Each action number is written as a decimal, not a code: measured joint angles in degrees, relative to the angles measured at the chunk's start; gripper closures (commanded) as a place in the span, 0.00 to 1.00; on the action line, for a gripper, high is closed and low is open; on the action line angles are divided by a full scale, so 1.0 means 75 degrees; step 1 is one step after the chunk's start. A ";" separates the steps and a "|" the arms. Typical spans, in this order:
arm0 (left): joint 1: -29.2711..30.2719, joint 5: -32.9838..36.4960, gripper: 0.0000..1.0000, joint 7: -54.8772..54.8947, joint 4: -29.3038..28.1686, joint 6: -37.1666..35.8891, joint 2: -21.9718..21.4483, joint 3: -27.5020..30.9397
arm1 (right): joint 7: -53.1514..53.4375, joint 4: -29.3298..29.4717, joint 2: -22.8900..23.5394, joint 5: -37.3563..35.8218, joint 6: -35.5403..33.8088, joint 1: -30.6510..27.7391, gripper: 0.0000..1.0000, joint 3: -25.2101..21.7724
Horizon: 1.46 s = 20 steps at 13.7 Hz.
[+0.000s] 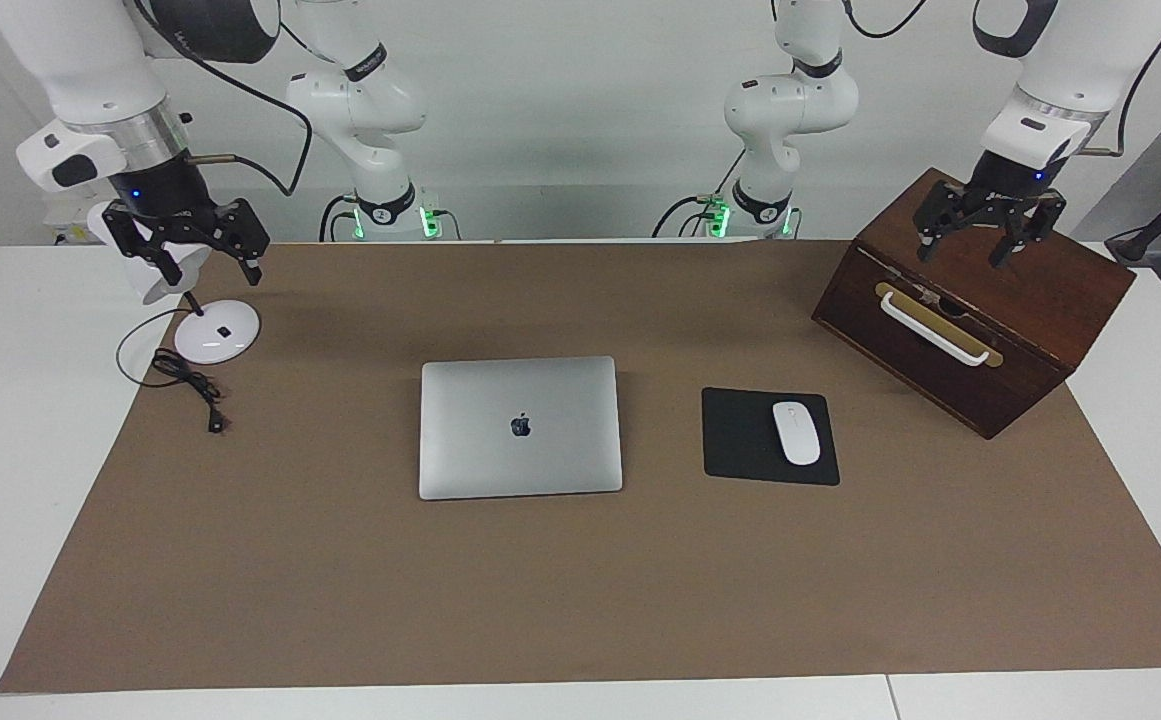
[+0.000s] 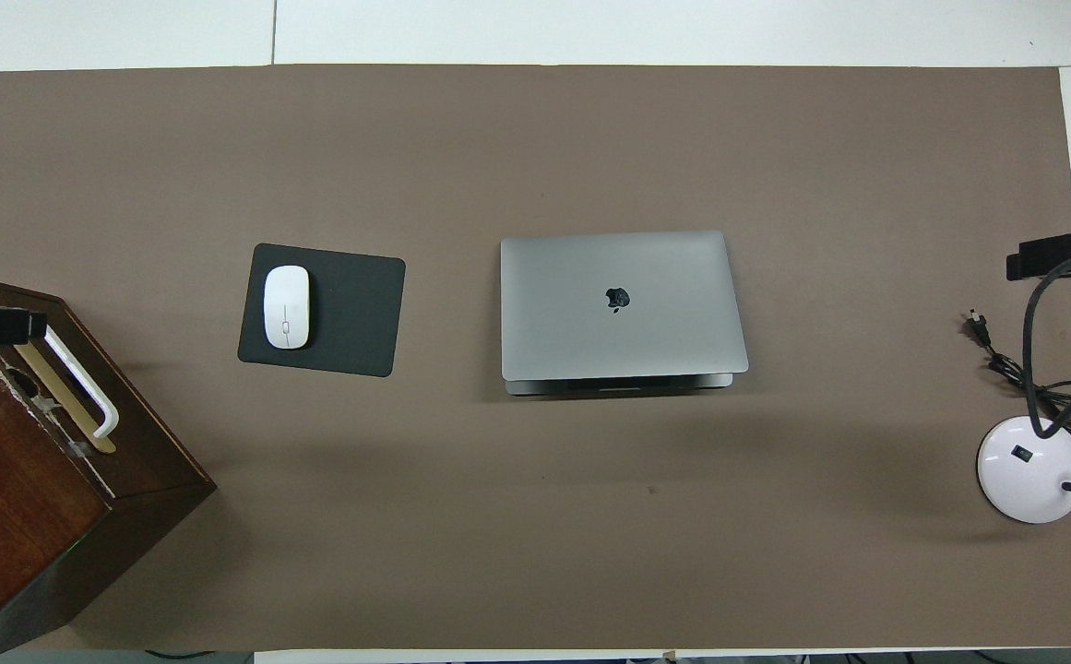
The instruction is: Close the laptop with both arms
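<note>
Laptop shut at mid-table, both arms raised at the ends.

The laptop [image 1: 520, 426] lies lid-down at the frame's centre, beside the mouse pad [image 1: 740, 436] carrying a white mouse [image 1: 796, 432]. At upper right, the left gripper [image 1: 988, 235] hangs over the wooden box [image 1: 1000, 300], jaws spread; at upper left, the right gripper [image 1: 190, 255] hangs over the desk lamp [image 1: 217, 331], jaws spread, holding nothing.
</note>
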 measured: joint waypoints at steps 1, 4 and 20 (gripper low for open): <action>0.0000 0.0000 0.00 0.0000 0.0062 0.0000 0.0087 0.0000 | 0.0000 -0.0012 0.0000 0.0000 -0.0039 0.0000 0.00 0.0001; 0.0000 0.0000 0.00 0.0000 0.0280 0.0000 0.0324 -0.0017 | 0.0000 -0.0014 -0.0008 0.0000 -0.0252 0.0000 0.00 0.0006; -0.0336 0.0158 0.00 -0.1159 0.0664 -0.0245 0.0665 -0.0155 | 0.0000 -0.0029 -0.0029 0.0000 -0.0257 0.0001 0.00 0.0015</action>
